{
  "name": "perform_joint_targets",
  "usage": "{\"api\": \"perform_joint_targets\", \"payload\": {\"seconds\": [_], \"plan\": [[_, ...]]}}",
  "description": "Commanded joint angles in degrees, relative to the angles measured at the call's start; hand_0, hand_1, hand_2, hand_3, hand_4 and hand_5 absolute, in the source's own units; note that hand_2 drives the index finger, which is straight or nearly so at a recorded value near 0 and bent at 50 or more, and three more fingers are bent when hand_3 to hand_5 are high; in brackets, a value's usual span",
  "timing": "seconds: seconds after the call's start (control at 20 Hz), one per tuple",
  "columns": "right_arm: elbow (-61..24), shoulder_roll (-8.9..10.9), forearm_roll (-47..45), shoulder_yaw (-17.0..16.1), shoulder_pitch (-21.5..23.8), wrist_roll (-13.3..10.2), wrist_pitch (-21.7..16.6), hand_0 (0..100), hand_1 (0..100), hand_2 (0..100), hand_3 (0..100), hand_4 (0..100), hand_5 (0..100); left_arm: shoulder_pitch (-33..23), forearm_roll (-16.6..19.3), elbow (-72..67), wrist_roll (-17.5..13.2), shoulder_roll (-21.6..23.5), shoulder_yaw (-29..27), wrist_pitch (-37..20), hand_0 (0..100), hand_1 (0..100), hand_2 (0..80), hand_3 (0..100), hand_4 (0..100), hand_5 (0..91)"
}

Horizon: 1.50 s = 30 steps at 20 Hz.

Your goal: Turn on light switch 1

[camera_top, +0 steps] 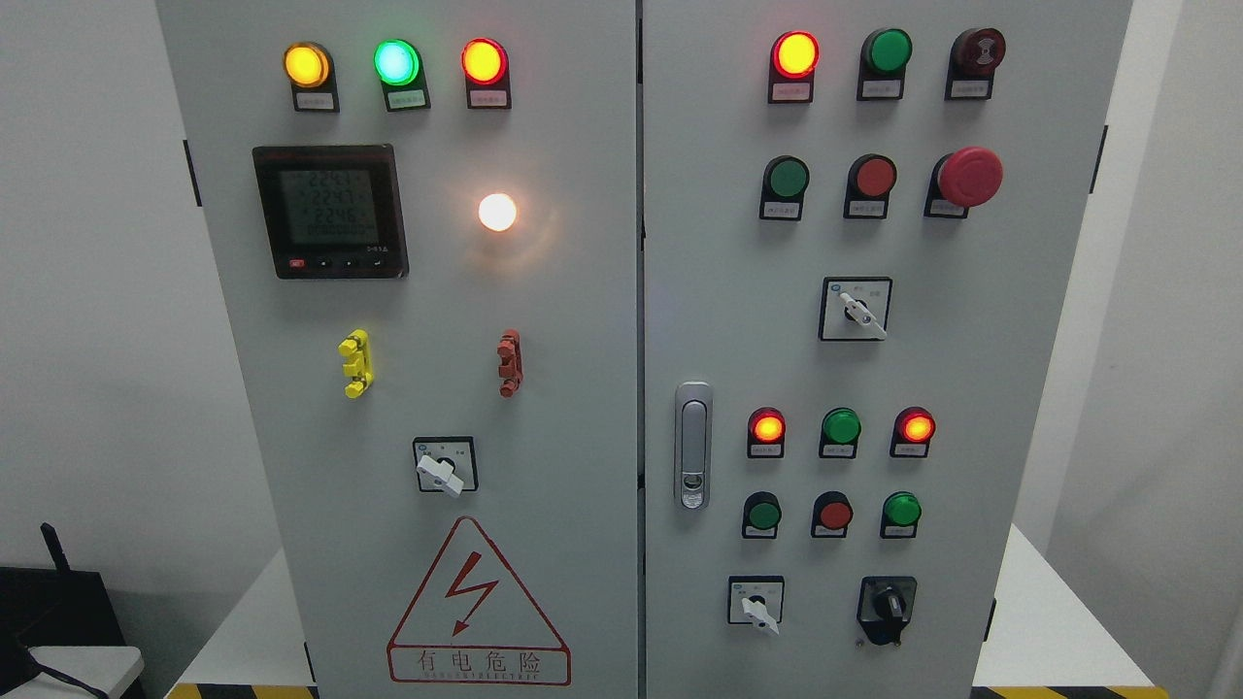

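A grey electrical cabinet with two doors fills the head view. The left door carries a white lamp that is lit, a rotary switch with a white knob below it, and yellow, green and red indicator lights on top. The right door has two more rotary switches with white knobs and a black one, plus rows of red and green buttons. No robot hand or arm is in view.
A digital meter sits on the left door. A red mushroom stop button protrudes on the right door. A door handle is near the middle seam. The cabinet stands on a white platform. Dark equipment sits at lower left.
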<state>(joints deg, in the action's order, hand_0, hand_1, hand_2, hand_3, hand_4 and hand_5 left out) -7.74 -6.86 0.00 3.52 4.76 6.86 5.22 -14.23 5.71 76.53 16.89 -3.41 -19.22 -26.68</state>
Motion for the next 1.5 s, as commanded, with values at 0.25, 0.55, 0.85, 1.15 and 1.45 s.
{"api": "perform_joint_targets", "payload": {"seconds": [0.25,0.55,0.85,1.15,1.45], "plan": [[0.00,0.00,-0.97,0.00,-0.01,-0.01,-0.04,12,39,0,0,0,0,-1.50,-0.08,-33.89,-4.31,0.86,-15.41,-0.74,30,12,31.2,36,40,9.0],[0.00,0.00,-0.97,0.00,-0.01,-0.01,-0.04,12,39,0,0,0,0,-1.32,0.36,-50.66,-6.70,0.86,-11.11,-0.30,32,7,19.8,18,27,1.6],[0.00,0.00,-1.06,0.00,-0.01,-0.01,-0.04,12,39,0,0,0,0,-0.01,0.53,-62.89,-7.31,0.77,-1.02,2.76,32,3,7.2,6,16,0.0],[0.00,0.00,-1.06,0.00,-0.01,-0.01,-0.04,12,39,0,0,0,0,2.71,0.27,-66.07,-14.77,0.24,8.23,16.74,35,1,0.0,0,3,0.0],[0.00,0.00,-0.97,0.00,-0.01,-0.01,-0.04,12,39,0,0,0,0,5.27,0.44,-70.64,-14.78,-0.02,17.55,19.03,36,0,0.0,0,0,0.0]]}}
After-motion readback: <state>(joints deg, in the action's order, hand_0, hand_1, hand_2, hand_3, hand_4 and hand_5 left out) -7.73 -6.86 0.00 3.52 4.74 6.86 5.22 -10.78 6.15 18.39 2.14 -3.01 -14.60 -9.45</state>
